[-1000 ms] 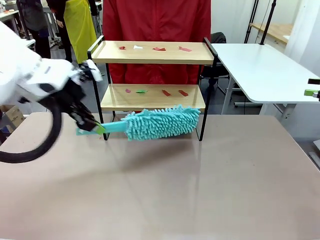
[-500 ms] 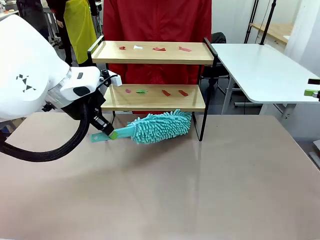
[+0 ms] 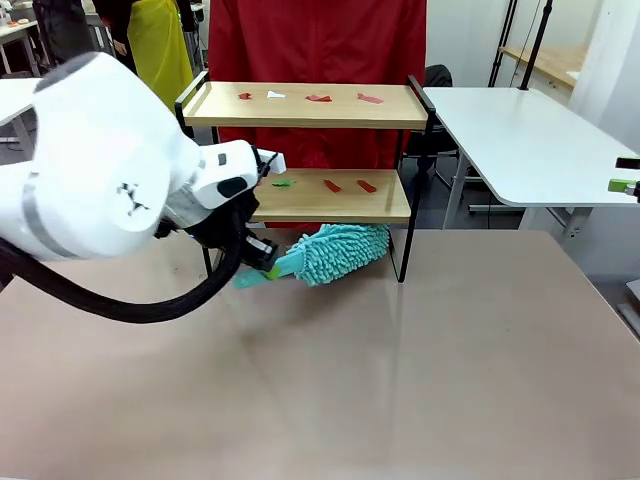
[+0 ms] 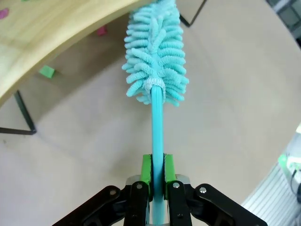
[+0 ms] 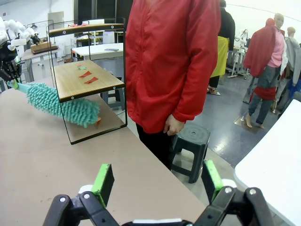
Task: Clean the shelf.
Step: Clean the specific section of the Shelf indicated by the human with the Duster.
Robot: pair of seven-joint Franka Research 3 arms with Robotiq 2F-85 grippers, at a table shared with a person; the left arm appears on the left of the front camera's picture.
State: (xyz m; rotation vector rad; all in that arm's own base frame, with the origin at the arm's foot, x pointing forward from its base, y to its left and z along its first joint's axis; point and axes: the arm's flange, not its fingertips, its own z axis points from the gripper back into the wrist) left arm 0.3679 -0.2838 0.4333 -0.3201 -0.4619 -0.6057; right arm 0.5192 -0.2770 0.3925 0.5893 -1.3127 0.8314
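Note:
The shelf (image 3: 305, 106) stands at the table's far edge, two wooden boards in a black frame. Red, white and green scraps lie on both boards. My left gripper (image 3: 268, 268) is shut on the handle of a teal fluffy duster (image 3: 340, 250), just in front of the shelf's left legs. The duster head reaches under the lower board (image 3: 320, 205), close above the table. In the left wrist view the green pads (image 4: 146, 168) clamp the handle and the duster head (image 4: 155, 56) points away beneath the board (image 4: 47, 28). My right gripper (image 5: 157, 181) stands open and holds nothing, well off to the side of the shelf (image 5: 84, 80).
A person in a red coat (image 3: 315, 40) stands right behind the shelf. A green scrap (image 4: 47, 71) and a pink scrap (image 4: 101, 31) lie on the table near the shelf's leg. A white table (image 3: 520, 140) stands at the right. The near tabletop (image 3: 400, 380) is bare.
My left arm has moved right toward the shelf, carrying the duster. The duster head has swung from lying across the shelf's front to pointing in under the lower board.

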